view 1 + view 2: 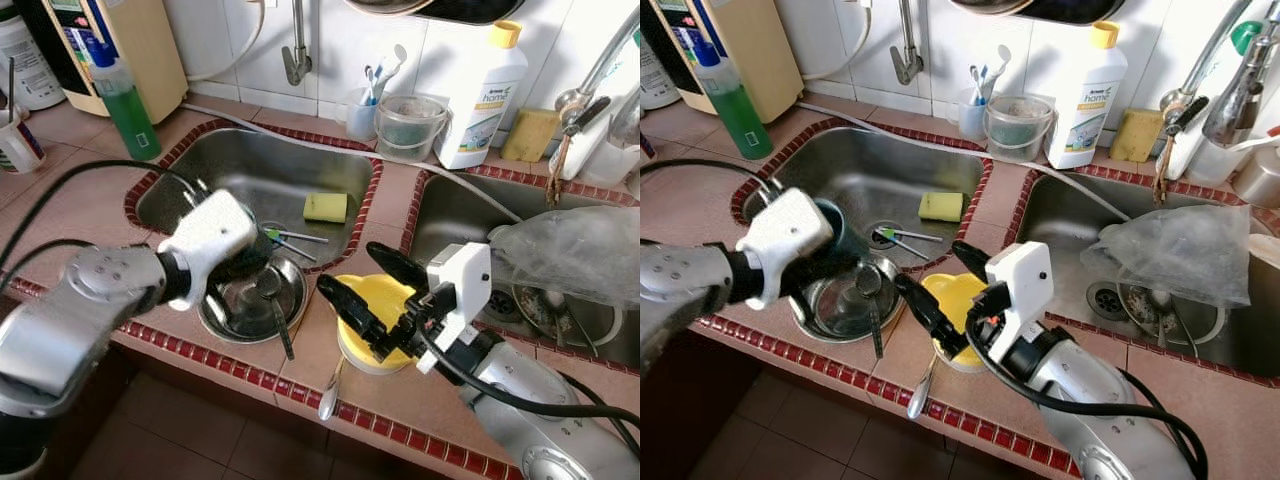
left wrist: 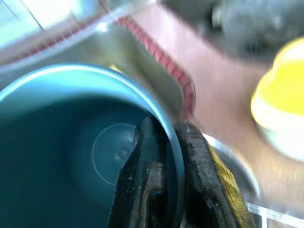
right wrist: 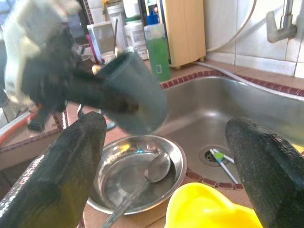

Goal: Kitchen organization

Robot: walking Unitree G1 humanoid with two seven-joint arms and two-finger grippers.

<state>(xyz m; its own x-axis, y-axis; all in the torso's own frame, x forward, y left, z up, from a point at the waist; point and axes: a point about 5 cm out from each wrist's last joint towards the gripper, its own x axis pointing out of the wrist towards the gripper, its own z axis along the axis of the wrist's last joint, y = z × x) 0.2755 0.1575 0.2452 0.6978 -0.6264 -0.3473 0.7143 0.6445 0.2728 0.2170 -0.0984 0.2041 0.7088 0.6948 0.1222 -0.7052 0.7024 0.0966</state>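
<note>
The left gripper pinches the rim of a dark teal plastic cup, held in the air at lower left over a round shiny metal bowl. The right gripper is spread wide over a yellow plastic object at bottom middle.

Glossy steel bowl, smooth teal plastic cup.
</note>
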